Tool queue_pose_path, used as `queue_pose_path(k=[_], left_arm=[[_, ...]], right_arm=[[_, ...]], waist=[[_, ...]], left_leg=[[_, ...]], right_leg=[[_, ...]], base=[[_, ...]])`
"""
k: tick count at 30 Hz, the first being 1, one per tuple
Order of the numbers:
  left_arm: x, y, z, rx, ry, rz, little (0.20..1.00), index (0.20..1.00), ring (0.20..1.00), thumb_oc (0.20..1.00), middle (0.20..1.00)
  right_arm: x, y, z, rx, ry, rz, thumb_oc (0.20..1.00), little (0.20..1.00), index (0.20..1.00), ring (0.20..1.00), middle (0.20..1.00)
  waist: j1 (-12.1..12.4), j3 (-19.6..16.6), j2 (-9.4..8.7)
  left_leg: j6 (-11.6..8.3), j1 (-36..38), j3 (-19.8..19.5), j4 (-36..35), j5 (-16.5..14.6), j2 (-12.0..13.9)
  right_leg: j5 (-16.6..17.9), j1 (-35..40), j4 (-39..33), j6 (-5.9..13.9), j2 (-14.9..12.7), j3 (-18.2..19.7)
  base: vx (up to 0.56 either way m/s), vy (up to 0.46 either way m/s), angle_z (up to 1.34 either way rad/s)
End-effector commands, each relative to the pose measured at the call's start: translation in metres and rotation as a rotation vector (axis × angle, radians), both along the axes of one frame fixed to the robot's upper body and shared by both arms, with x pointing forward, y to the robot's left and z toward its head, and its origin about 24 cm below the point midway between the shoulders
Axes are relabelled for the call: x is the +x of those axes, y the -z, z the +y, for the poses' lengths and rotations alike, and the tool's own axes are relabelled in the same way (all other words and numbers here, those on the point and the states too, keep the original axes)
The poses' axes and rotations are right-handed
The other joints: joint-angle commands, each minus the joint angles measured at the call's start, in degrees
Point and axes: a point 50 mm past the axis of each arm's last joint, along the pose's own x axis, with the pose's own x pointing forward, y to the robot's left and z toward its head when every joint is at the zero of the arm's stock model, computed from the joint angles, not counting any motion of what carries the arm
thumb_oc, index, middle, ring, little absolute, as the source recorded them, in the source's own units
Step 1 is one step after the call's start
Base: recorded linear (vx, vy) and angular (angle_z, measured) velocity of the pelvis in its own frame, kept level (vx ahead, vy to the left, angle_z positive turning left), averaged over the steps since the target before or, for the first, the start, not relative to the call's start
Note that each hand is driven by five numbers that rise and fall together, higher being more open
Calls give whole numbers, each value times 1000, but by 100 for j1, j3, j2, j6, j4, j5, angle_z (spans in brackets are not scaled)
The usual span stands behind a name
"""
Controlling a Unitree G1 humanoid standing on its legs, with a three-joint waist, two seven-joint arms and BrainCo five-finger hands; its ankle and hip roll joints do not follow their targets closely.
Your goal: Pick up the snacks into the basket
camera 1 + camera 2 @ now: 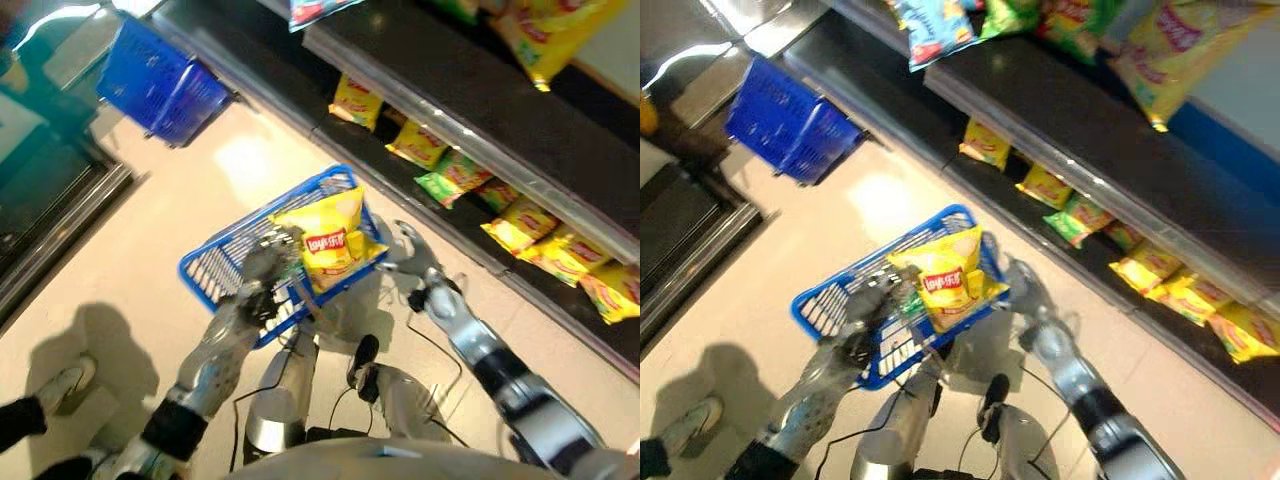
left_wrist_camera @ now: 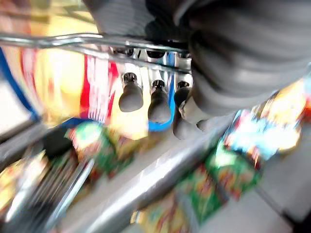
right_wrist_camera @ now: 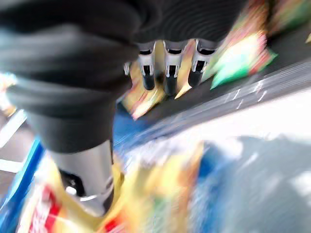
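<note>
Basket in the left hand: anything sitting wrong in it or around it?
The yellow snack bag stands on end in the blue basket held by the left hand, poking above the rim, not lying flat. A second blue basket sits upright on the floor.

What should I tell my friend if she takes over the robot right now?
Left hand: fingers curled round the handle of the blue basket, holding it up off the floor.
Right hand: beside the basket's far edge, next to the yellow snack bag; it is open and empty.
Done: one yellow snack bag stands in the basket, sticking out above the rim.
Left: more snack bags, yellow and green, lie on the low shelf to the robot's right.
A second blue basket sits on the floor farther off.
</note>
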Motion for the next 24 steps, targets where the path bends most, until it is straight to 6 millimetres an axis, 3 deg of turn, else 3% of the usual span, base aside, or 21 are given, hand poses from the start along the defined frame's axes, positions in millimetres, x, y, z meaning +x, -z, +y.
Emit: queue_pose_path(k=[1,4,6,7,8,11,12,13,14,16,18,19,24], left_arm=[[4,-20,26,221,-161,-222,200,200,200,200,200],[-4,5,44,377,-211,-126,200,200,200,200,200],[-17,46,56,471,-251,63,200,200,200,200,200],[-17,46,56,471,-250,63,200,200,200,200,200],[-24,64,55,438,-267,150,200,200,200,200,200],[-39,92,63,606,-231,288,200,200,200,200,200],[-56,121,66,588,-223,457,200,200,200,200,200],[-56,121,66,588,-223,457,200,200,200,200,200],[-70,140,68,565,-218,584,200,200,200,200,200],[-94,161,73,566,-232,739,200,200,200,200,200],[-114,173,75,565,-234,845,200,200,200,200,200],[-135,185,76,590,-195,965,200,200,200,200,200],[-146,190,73,646,-110,1014,200,200,200,200,200]], right_arm=[[-39,21,-28,53,20,57,1000,1000,1000,1000,1000],[-60,37,-44,82,91,131,1000,1000,1000,1000,1000],[-86,61,-58,189,264,210,1000,1000,1000,1000,1000],[-87,61,-59,189,265,210,1000,1000,1000,1000,1000],[-92,69,-60,229,322,233,1000,1000,1000,1000,1000],[-109,90,-62,349,496,287,1000,1000,1000,1000,1000],[-121,109,-60,407,597,378,1000,1000,1000,1000,1000],[-121,109,-60,407,597,377,1000,1000,1000,1000,1000],[-128,119,-58,365,592,463,1000,1000,1000,1000,1000],[-133,127,-53,350,593,524,1000,1000,1000,1000,1000],[-150,139,-53,383,659,610,1000,1000,1000,1000,1000],[-167,150,-52,414,743,693,1000,1000,1000,1000,1000],[-190,158,-54,340,741,830,1000,1000,1000,1000,1000]], waist=[[-436,-1059,-12],[-540,-1292,8],[-726,-1491,36],[-707,-1486,36],[-755,-1543,52],[-861,-1656,83],[-899,-1705,105],[-896,-1701,105],[-906,-1743,113],[-925,-1829,116],[-955,-1891,122],[-983,-1976,131],[-1020,-2045,144]], left_leg=[[49,408,444,-334,-317,61],[58,580,570,-421,-351,75],[75,816,807,-436,-466,91],[76,831,823,-440,-471,95],[80,875,888,-439,-500,107],[97,1053,1056,-468,-568,158],[105,1156,1180,-510,-598,186],[105,1160,1182,-511,-598,187],[103,1211,1228,-539,-603,201],[97,1299,1299,-576,-618,228],[95,1389,1352,-608,-647,243],[82,1449,1397,-624,-669,266],[58,1575,1438,-643,-714,302]], right_leg=[[827,-41,-705,669,-267,375],[874,47,-830,687,-258,524],[937,180,-939,729,-245,814],[940,188,-944,729,-241,831],[950,211,-974,735,-236,910],[958,247,-982,718,-177,1119],[970,263,-976,718,-143,1231],[970,265,-975,718,-142,1233],[990,297,-1018,719,-135,1269],[1012,354,-1091,712,-119,1336],[1042,408,-1170,712,-105,1412],[1033,465,-1207,702,-84,1448],[1033,606,-1287,682,-62,1493]], base=[[78,88,-55],[83,50,-63],[123,55,-52],[83,36,-45],[37,9,-56],[66,5,-38],[39,9,-33],[47,1,-41],[44,-14,-34],[63,-13,-25],[73,-11,-19],[72,-15,-28],[61,-14,-7]])
